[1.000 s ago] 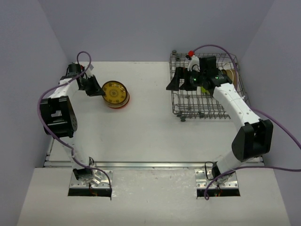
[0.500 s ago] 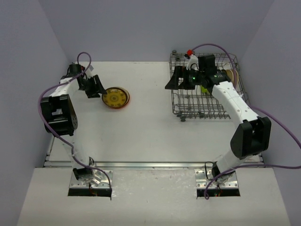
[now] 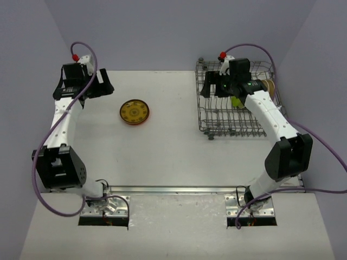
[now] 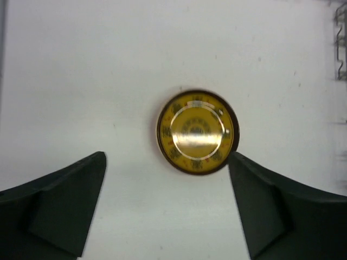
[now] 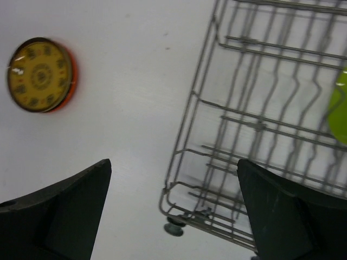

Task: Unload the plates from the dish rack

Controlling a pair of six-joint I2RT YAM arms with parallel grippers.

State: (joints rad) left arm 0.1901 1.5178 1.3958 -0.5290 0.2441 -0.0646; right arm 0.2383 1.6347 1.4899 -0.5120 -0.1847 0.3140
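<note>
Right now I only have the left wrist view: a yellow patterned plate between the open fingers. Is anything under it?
Observer: Yes. The right wrist view shows the yellow patterned plate stacked on an orange-red plate, its rim showing on one side.
Operator: What's left in the dish rack?
Observer: A lime green plate sits in the dish rack, with a tan plate at its right end.
Operator: And the right gripper?
Observer: The right gripper is open and empty, over the rack's left edge.

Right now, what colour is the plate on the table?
Yellow with a dark patterned ring; the plate shows best in the left wrist view.
</note>
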